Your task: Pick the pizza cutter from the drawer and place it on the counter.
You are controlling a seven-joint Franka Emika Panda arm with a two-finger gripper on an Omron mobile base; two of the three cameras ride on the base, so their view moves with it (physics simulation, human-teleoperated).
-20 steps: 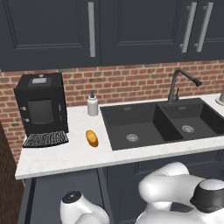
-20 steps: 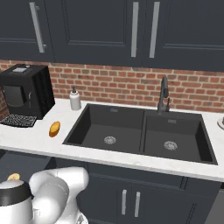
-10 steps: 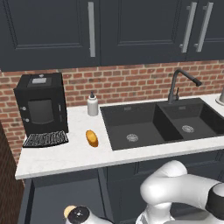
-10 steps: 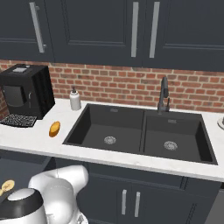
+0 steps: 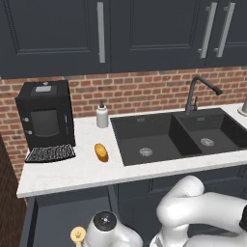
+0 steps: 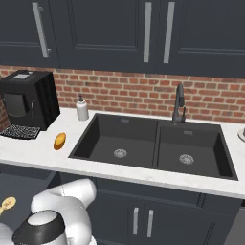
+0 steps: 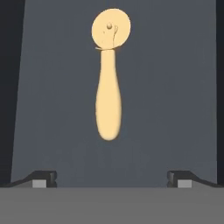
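Two dark fingertips (image 7: pixel 43 178) of the gripper (image 7: pixel 112 179) stand wide apart at the bottom of the hand view, with nothing between them; the hand is open and holds no object. The pizza cutter (image 7: pixel 108 78) lies flat on the grey floor of the drawer (image 7: pixel 52 109), beyond the fingertips and apart from them, roughly centred between the two. Its tan handle points toward the gripper and its round pale yellowish wheel lies at the far end. In the left base view the wheel of the pizza cutter (image 5: pixel 77 235) shows at the bottom edge, just beside the arm's dark-capped joint, inside the open drawer (image 5: pixel 53 217) below the counter (image 5: pixel 72 176). In the right base view the pizza cutter (image 6: pixel 6 206) lies at the lower left, in the drawer (image 6: pixel 24 191), left of the white arm. The counter (image 6: pixel 28 153) carries a black coffee machine (image 5: pixel 46 116) at the left end, a small white soap bottle (image 5: pixel 102 116) against the brick wall, and an orange-brown bread roll (image 5: pixel 101 152) lying between the coffee machine and the black double sink (image 5: pixel 169 137). A dark faucet (image 5: pixel 195 94) rises behind the sink. Dark upper cabinets (image 5: pixel 120 34) with long metal handles hang above the brick wall.
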